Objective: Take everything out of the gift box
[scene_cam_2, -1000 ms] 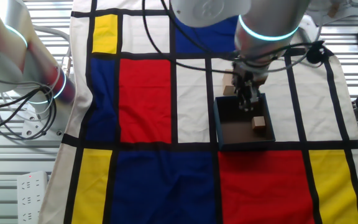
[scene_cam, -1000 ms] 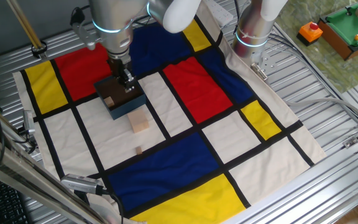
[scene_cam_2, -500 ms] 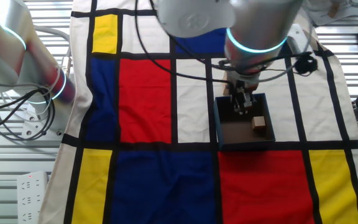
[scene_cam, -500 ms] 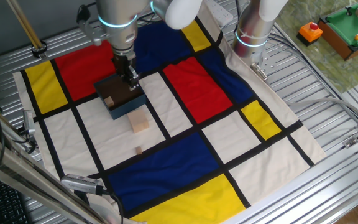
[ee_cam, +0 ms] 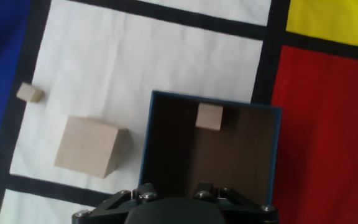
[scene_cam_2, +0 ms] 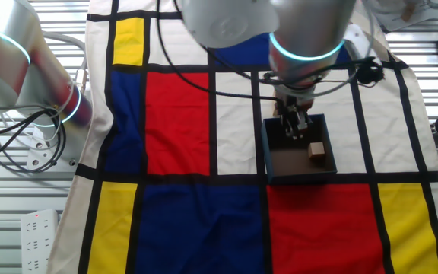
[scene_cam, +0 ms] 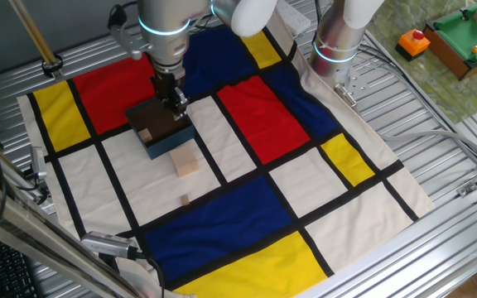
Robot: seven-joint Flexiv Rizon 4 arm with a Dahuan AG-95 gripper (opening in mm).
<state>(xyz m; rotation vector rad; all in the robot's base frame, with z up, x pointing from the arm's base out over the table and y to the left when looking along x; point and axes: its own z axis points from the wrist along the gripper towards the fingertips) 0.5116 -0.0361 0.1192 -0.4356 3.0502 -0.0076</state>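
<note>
The gift box (scene_cam: pixel 168 142), blue-grey outside and dark brown inside, sits on the patterned cloth. It holds one small tan block (scene_cam: pixel 145 135), which lies against a wall. The block also shows in the other fixed view (scene_cam_2: pixel 317 151) and the hand view (ee_cam: pixel 209 116). A pale beige cube (scene_cam: pixel 186 161) lies on a white patch just outside the box, and it shows in the hand view (ee_cam: pixel 89 146) too. A tiny tan block (scene_cam: pixel 185 199) lies farther off on the cloth. My gripper (scene_cam: pixel 175 106) hangs over the box's far side with its fingers down near the rim. The fingers are apart.
The second arm's base (scene_cam: pixel 338 37) stands at the cloth's far edge. A green-topped wooden toy table (scene_cam: pixel 462 37) and an orange item (scene_cam: pixel 412 41) sit off the cloth at the back right. Slatted metal surrounds the cloth.
The arm has shifted slightly toward the box's right edge and turned a little. The box, the block inside and the two blocks on the cloth have not moved.
</note>
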